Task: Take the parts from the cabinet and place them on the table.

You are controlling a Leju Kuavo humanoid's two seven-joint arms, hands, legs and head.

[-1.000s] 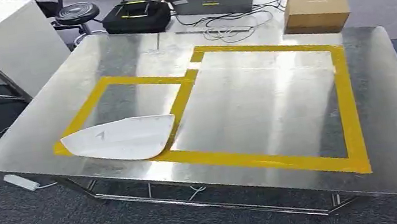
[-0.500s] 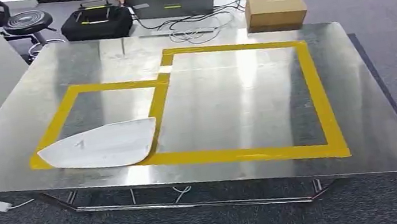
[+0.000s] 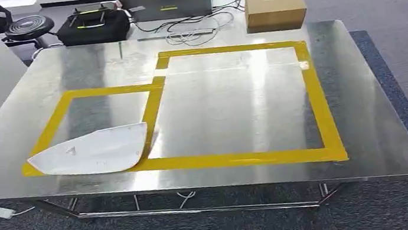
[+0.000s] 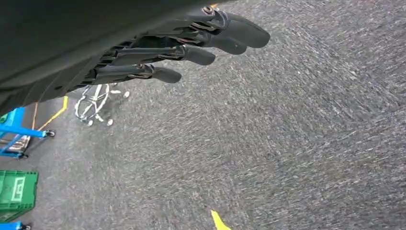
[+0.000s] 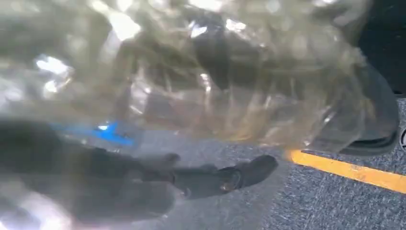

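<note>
Grey carpet surrounds the steel desk point(image 3: 370, 129); one white part point(image 3: 90, 152) already lies in the smaller yellow tape frame point(image 3: 59, 119); the right robot hand point(image 5: 143, 184) grips a clear-wrapped part point(image 5: 201, 72) for delivery; the left robot hand point(image 4: 182, 45) hangs spread, empty; the desk now looks more square-on

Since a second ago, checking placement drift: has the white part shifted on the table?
No. The white part lies across the same corner of the yellow tape frame; the camera moved.
</note>
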